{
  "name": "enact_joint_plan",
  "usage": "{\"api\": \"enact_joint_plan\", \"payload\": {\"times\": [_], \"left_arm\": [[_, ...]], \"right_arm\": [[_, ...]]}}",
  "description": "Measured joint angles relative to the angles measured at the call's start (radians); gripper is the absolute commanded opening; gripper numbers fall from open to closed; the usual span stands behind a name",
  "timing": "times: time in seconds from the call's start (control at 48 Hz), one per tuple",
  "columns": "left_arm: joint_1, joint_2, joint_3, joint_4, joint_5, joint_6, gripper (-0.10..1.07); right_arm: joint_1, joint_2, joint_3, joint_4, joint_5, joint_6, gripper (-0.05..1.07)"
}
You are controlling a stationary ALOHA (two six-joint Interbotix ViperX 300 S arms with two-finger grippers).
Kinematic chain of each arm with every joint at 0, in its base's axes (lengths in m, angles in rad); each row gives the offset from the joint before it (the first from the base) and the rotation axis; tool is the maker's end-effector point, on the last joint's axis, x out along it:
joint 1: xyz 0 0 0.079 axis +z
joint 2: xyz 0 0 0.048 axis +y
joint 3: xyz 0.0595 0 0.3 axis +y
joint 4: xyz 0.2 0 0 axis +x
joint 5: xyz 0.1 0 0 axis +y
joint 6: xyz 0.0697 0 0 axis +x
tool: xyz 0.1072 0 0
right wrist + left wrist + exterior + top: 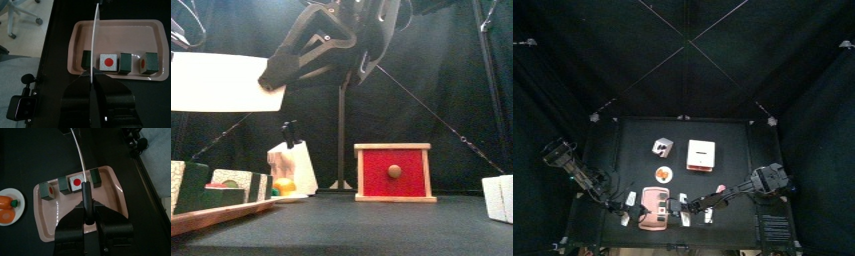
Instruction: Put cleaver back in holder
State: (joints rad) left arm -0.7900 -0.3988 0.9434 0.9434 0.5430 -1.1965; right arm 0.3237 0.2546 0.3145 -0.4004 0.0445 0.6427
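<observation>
Cleaver (218, 82) is off the table, held up in the air near the front edge. In the front view its broad whitish blade faces the camera at upper left, with the dark gripper bodies just to its right. Both wrist views show it edge-on as a thin pale line. In the left wrist view that line (81, 168) runs into a dark end lying between the jaws of the left gripper (89, 212), which stand partly apart and closed around that end. In the right wrist view the blade (96, 40) rises straight out of the right gripper (93, 82), whose jaws are narrow and pinched on it. The pink tray (115, 178) lies below the cleaver, with a row of small blocks (78, 182) across it, one white with a red dot, the others dark green. A white plate with orange pieces (8, 208) sits just beside the tray. The holder (700, 152), a pale block, stands further back near mid-table, well apart from the cleaver and both grippers.
</observation>
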Motion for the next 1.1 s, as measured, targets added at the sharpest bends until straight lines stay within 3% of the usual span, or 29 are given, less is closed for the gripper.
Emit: {"api": "enact_joint_plan", "payload": {"times": [0.292,0.646,0.833,1.104], "left_arm": [[0.008,-0.009,-0.002,0.002,0.0,0.002,0.41],[0.04,-0.091,-0.021,-0.064,0.026,0.006,0.41],[0.081,-0.15,-0.031,-0.141,0.074,0.005,0.41],[0.137,-0.23,-0.031,-0.225,0.158,-0.002,0.41]], "right_arm": [[-0.025,-0.035,0.08,0.008,-0.138,0.002,0.42],[-0.074,-0.115,0.199,0.008,-0.353,-0.008,0.62],[-0.084,-0.15,0.252,-0.003,-0.383,-0.014,0.77],[-0.132,-0.236,0.336,-0.008,-0.388,-0.012,0.78]]}}
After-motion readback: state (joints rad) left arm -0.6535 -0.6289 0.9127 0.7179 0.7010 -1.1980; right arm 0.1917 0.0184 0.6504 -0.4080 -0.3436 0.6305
